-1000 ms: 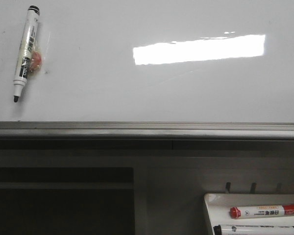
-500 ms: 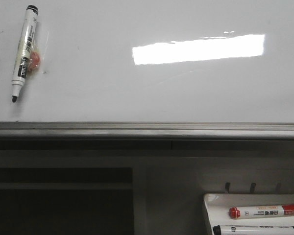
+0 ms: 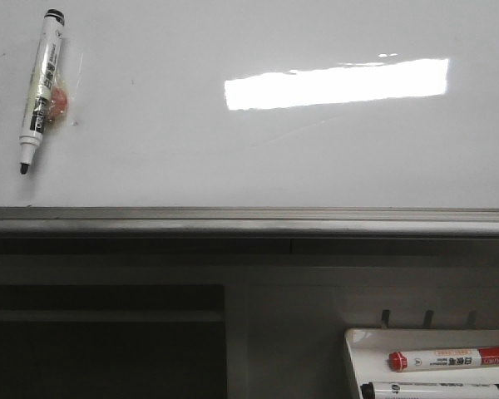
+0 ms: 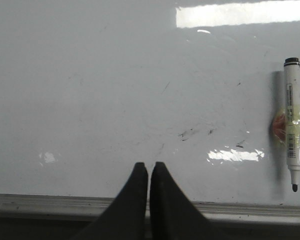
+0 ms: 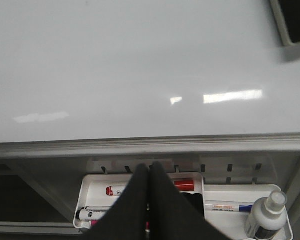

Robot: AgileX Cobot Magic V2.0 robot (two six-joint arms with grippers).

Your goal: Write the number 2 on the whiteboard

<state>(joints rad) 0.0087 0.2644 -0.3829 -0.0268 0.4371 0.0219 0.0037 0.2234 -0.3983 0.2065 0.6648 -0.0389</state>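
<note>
The whiteboard (image 3: pixel 258 158) fills the upper front view, glossy white with a reflected light bar and a grey rail along its lower edge. No number 2 shows on it. A black-tipped marker pen (image 3: pixel 40 87) hangs on the board at the far left, uncapped, tip down; it also shows in the left wrist view (image 4: pixel 292 122). My left gripper (image 4: pixel 149 167) is shut and empty, just above the rail, well left of the pen. My right gripper (image 5: pixel 150 167) is shut and empty, over the marker tray (image 5: pixel 90 187) below the board.
The white marker tray (image 3: pixel 358 349) at lower right holds a red marker (image 3: pixel 451 358) and a black marker (image 3: pixel 432 390). In the right wrist view a blue marker (image 5: pixel 229 206) and a spray bottle (image 5: pixel 266 216) lie in a second tray. Faint smudges (image 4: pixel 190 133) mark the board.
The front view has shifted slightly, so the hanging pen sits a little further left. Nothing else has moved.
</note>
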